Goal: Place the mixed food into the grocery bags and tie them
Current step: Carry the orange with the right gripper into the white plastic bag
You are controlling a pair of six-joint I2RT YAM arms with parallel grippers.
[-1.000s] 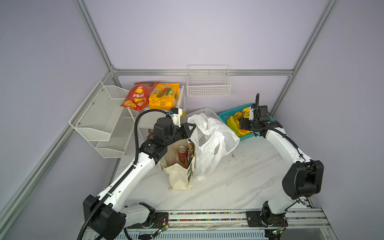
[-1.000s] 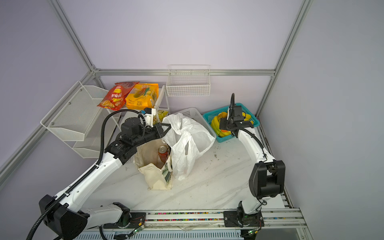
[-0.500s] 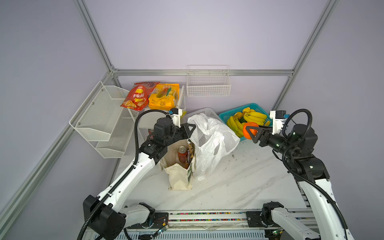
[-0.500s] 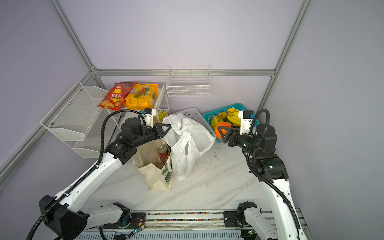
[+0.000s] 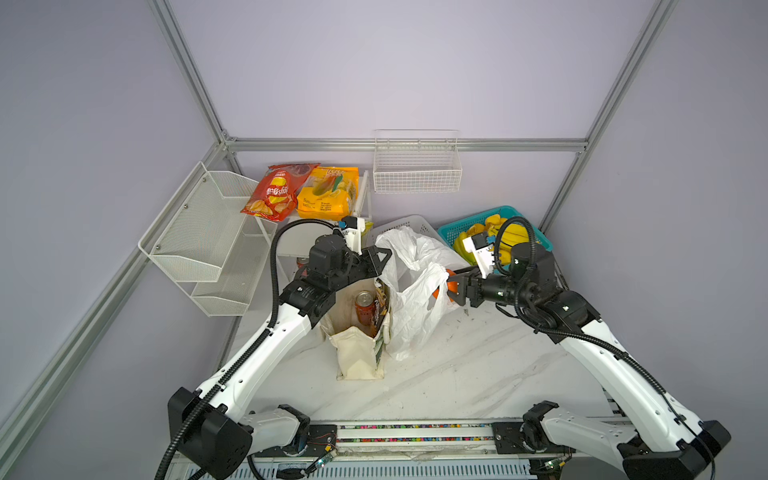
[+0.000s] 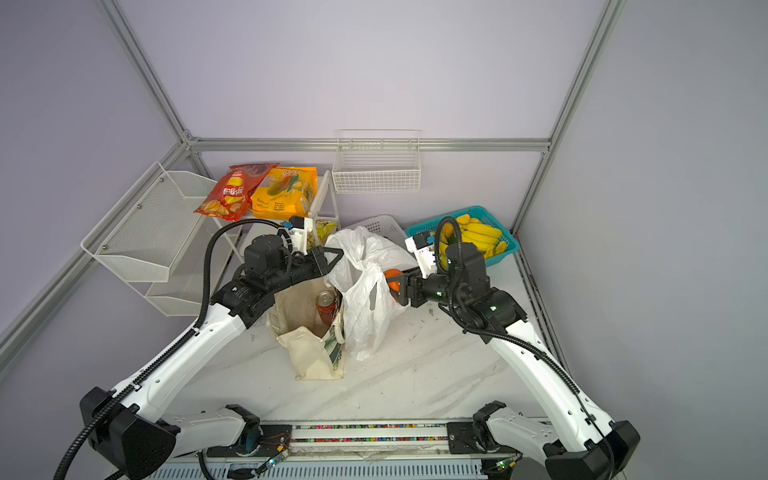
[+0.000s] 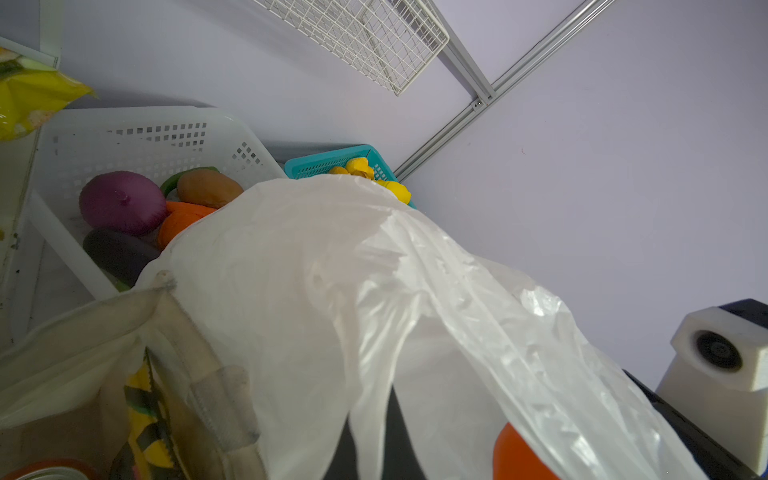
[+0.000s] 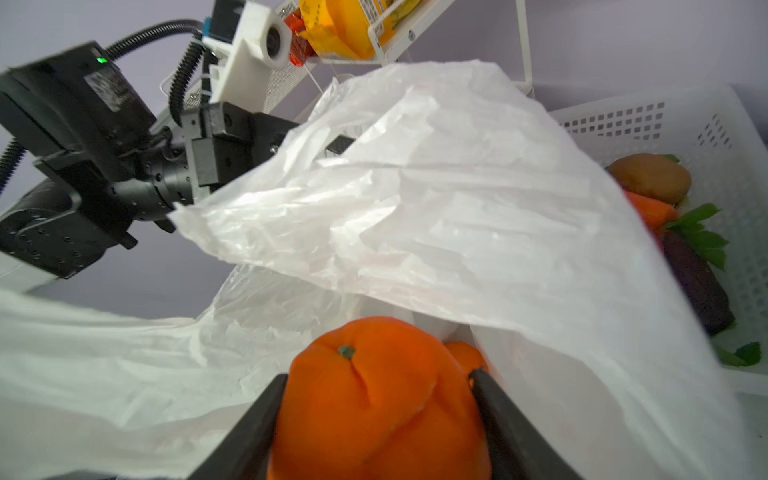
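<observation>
Plastic bag [image 5: 409, 320], thin and white, stands on the surface [image 5: 457, 374] with my left jaws pinched shut on its far-left rim. My right jaws hold an orange [image 8: 374, 399] at the bag's right edge, partly under the film; the opening lies leftward of the fruit, I judge.

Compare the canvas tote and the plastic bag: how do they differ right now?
The canvas tote is opaque cream cloth; the plastic bag is thin, translucent and crumpled. The canvas tote shows a drink can inside; at the plastic bag's edge there is an orange, gripped by the right end effector. The left end effector pinches the plastic bag's top, not the canvas tote. Both stand touching on the table.
</observation>
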